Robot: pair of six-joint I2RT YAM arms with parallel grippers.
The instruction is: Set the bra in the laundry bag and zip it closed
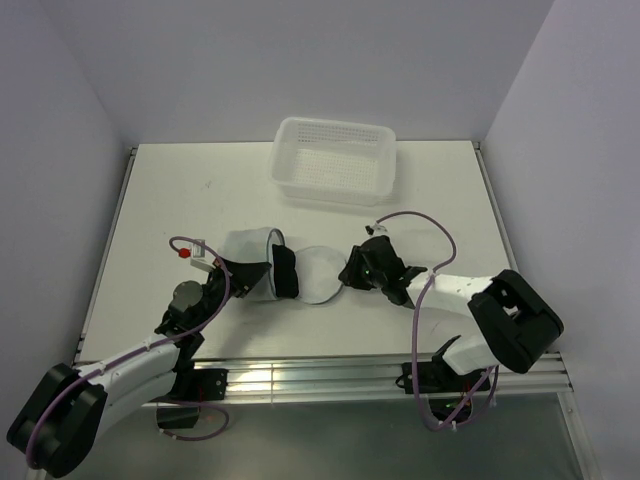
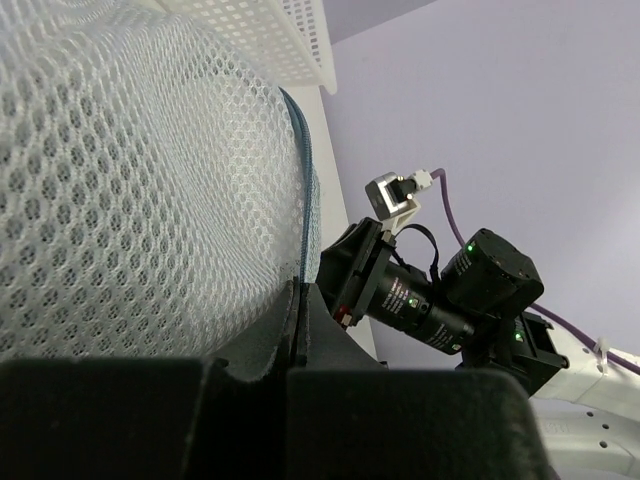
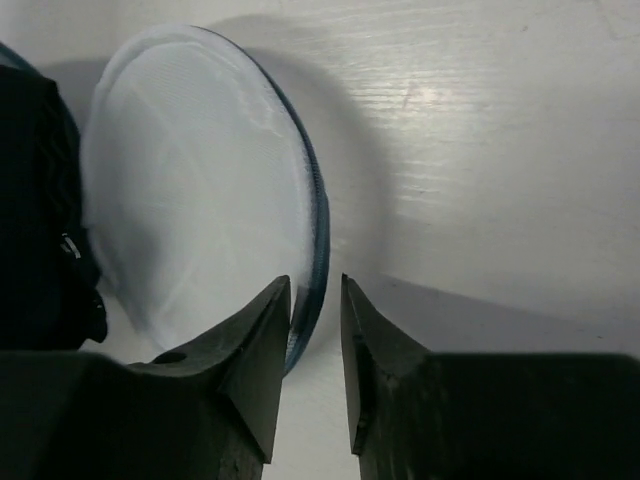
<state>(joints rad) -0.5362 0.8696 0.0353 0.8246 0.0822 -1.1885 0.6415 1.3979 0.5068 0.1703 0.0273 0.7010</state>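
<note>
The laundry bag (image 1: 320,273) lies open on the table, one half standing on the left (image 1: 248,250), the other lying flat. The black bra (image 1: 286,272) sits in the left half. My left gripper (image 1: 250,275) is shut on that half's edge; in the left wrist view its jaws (image 2: 298,290) pinch the mesh (image 2: 130,180) by the dark zipper rim (image 2: 304,190). My right gripper (image 1: 347,275) is open, its fingertips straddling the flat half's zipper rim (image 3: 318,230). In the right wrist view the gripper (image 3: 315,287) has the rim between its fingers, and the bra (image 3: 40,210) shows dark at the left.
A white perforated plastic basket (image 1: 335,160) stands at the back centre of the table; its corner shows in the left wrist view (image 2: 270,40). The right arm's wrist camera (image 2: 410,300) sits close to the right of the bag. Walls enclose the table on three sides.
</note>
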